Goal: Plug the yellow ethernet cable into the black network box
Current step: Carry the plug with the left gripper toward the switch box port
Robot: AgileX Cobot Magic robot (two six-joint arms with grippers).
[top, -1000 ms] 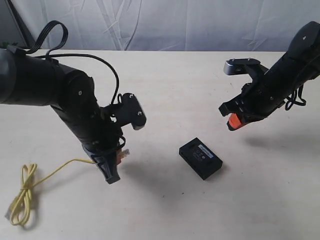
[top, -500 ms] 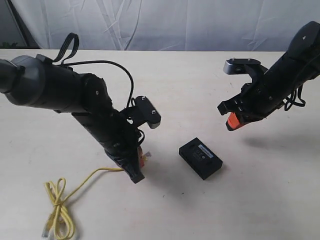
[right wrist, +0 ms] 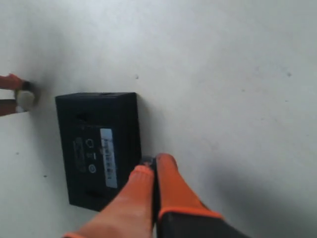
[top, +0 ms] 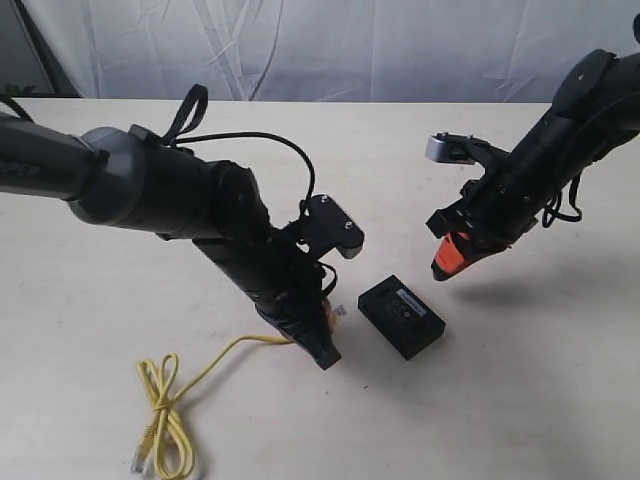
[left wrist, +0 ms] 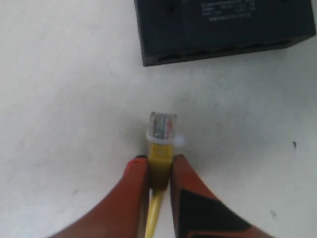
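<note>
My left gripper (left wrist: 157,163) is shut on the yellow ethernet cable (left wrist: 159,153) just behind its clear plug (left wrist: 163,125). The plug points at the black network box (left wrist: 223,27) across a short gap of table. In the exterior view the left gripper (top: 325,325) sits low, just left of the box (top: 401,316), and the cable (top: 205,368) trails back to a loop (top: 165,430) at the front left. My right gripper (top: 447,262) hangs above and right of the box, its orange fingers (right wrist: 168,183) pressed together with nothing in them. The box (right wrist: 99,148) lies under its tip.
A pale table (top: 520,400) carries everything. A white cloth backdrop (top: 330,45) runs along the far edge. The left arm's black cable (top: 250,140) arches over the arm.
My left arm has swung right and toward the box, dragging the cable loop rightward along the table. My right gripper has come down and left toward the box.
</note>
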